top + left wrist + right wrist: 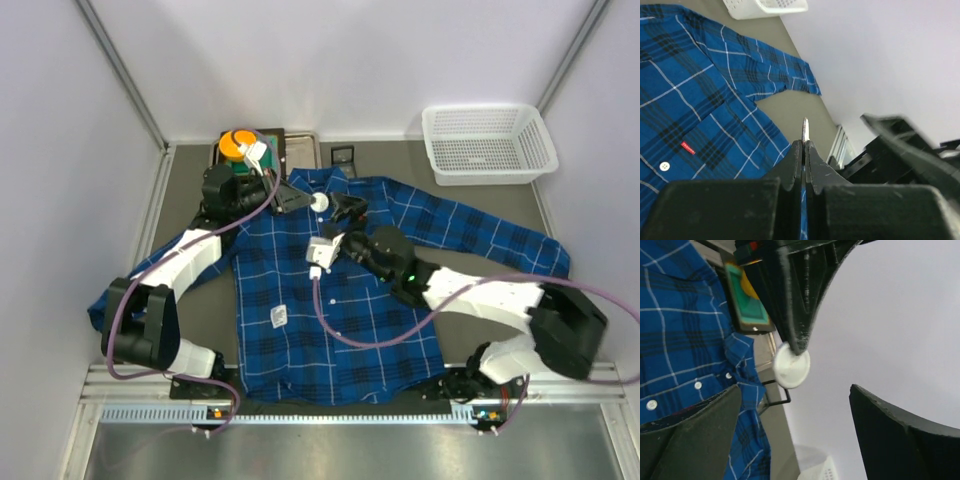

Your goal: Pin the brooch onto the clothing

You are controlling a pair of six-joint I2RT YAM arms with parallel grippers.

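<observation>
Blue plaid shirt (330,290) lies flat on the grey table (400,160), front up, collar toward the far wall, sleeves out to both sides. L gripper (303,198) is over the collar area, its fingers (790,165) pressed tight together on the brooch (320,201), a small pale round disc. L wrist cam shows the disc edge-on, a thin sliver sticking out past the fingertips. R wrist cam shows its flat white face, pinched at the top edge. Brooch sits over the collar / top of the button strip; can't tell if it touches the cloth. R gripper (350,212) is just beside it, over the shirt's upper chest, jaws spread wide w/ nothing between them; the disc shows ahead of the gap. Small red mark (688,147) on the chest pocket, a white button (664,165) near it. Orange dish (238,145) and a dark tray (300,148) lie beyond the collar, behind the L arm. White basket (487,143) stands at the far R corner, beyond the R sleeve.
</observation>
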